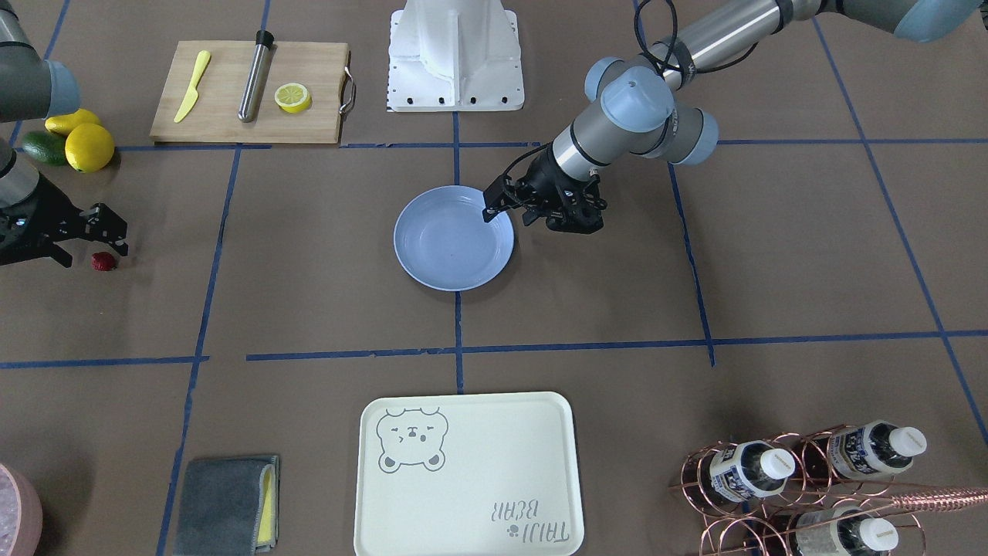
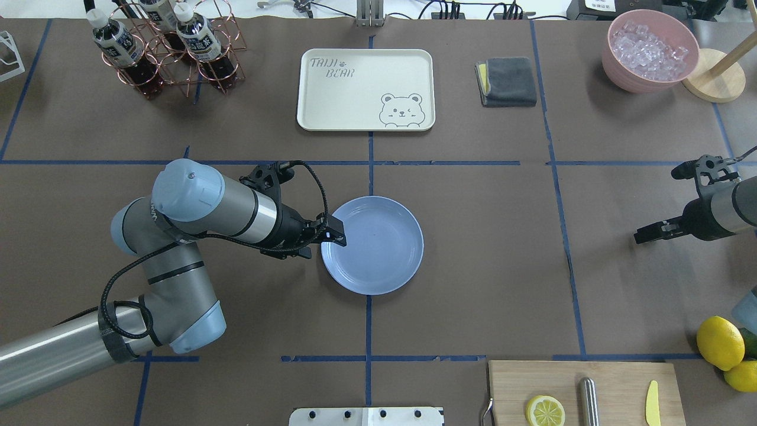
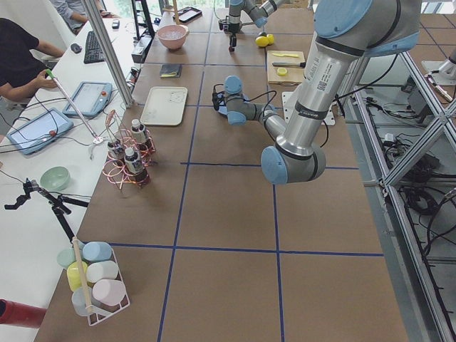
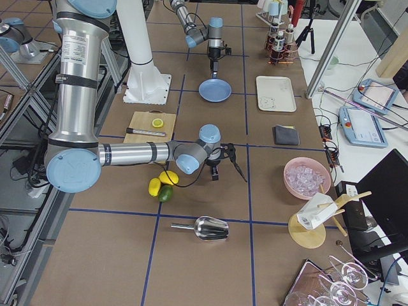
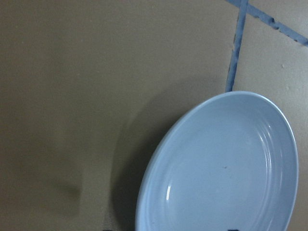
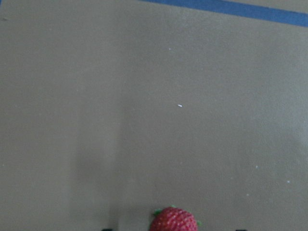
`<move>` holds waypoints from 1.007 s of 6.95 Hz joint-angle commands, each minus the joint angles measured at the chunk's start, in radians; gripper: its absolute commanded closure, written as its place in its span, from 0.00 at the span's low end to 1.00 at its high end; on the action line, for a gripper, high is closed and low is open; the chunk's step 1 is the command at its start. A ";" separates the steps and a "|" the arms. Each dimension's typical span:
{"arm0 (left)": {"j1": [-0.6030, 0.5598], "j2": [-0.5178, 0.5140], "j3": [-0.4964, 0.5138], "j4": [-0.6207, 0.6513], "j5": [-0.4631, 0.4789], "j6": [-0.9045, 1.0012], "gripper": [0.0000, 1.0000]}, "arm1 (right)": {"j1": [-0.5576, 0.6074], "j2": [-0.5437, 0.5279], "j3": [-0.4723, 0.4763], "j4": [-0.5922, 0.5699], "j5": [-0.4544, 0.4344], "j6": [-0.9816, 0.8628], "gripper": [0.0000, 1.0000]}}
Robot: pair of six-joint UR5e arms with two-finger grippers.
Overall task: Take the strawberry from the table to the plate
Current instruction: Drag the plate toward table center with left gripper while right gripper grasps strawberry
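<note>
The strawberry point(image 1: 104, 262), small and dark red, lies on the brown table point(image 1: 309, 270) at the far left of the front-facing view. My right gripper point(image 1: 89, 249) hangs open just above it, a finger on either side. In the right wrist view the strawberry point(image 6: 174, 220) sits at the bottom edge, midway between the fingertips. It does not show in the overhead view. The light blue plate point(image 1: 454, 247) rests empty at the table's centre. My left gripper point(image 1: 509, 215) is open and hovers over the plate's point(image 2: 378, 248) rim on the robot's left side. The plate point(image 5: 226, 168) fills the left wrist view's lower right.
A wooden cutting board point(image 1: 251, 93) holds a lemon half, a yellow knife and a steel rod. Two lemons point(image 1: 89, 147) and an avocado lie close behind the right gripper. The cream bear tray point(image 1: 467, 475), a grey cloth point(image 1: 224, 506), a copper bottle rack point(image 1: 803, 479) and a pink ice bowl point(image 2: 649, 50) line the far side.
</note>
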 commanded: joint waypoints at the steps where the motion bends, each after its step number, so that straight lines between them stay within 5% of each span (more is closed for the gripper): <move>1: 0.002 0.000 0.000 0.000 0.006 0.000 0.16 | -0.008 0.017 -0.015 -0.001 -0.018 0.000 0.12; 3: 0.002 0.002 0.000 -0.002 0.006 0.002 0.16 | -0.010 0.020 -0.018 -0.001 -0.018 0.000 0.29; 6: 0.002 0.000 0.000 -0.002 0.008 0.000 0.16 | -0.008 0.020 -0.012 0.001 -0.018 -0.001 0.97; 7: 0.002 0.000 0.000 -0.002 0.006 0.000 0.16 | -0.008 0.020 0.005 0.001 -0.018 -0.001 1.00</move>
